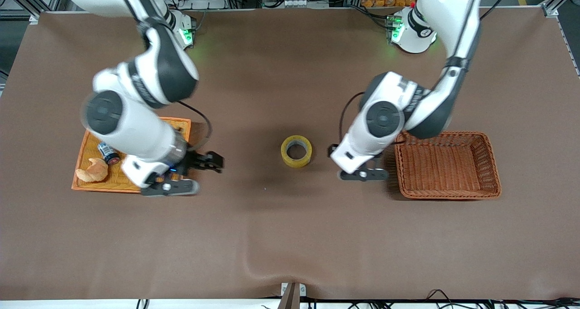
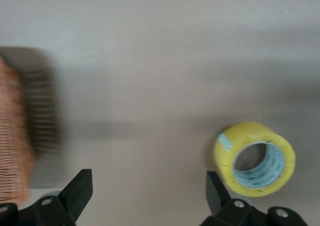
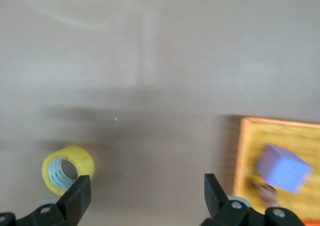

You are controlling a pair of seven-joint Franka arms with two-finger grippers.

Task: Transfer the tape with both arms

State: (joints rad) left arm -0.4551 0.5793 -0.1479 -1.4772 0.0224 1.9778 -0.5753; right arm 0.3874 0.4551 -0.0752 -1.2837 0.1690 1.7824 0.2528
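Note:
The tape [image 1: 296, 151], a yellow roll with a grey-white core, lies flat on the brown table midway between the two arms. It also shows in the left wrist view [image 2: 255, 158] and in the right wrist view [image 3: 67, 169]. My right gripper [image 1: 207, 161] is open and empty, over the table between the orange tray and the tape; its fingers [image 3: 77, 198] stand wide apart. My left gripper [image 1: 345, 161] is open and empty, over the table between the tape and the wicker basket; its fingers [image 2: 215, 188] are wide apart beside the tape.
An orange tray [image 1: 90, 183] at the right arm's end holds a bread piece [image 1: 93, 170], a small can [image 1: 108, 153] and a purple cube [image 3: 284, 168]. An empty brown wicker basket [image 1: 446, 193] stands at the left arm's end and shows in the left wrist view [image 2: 12, 151].

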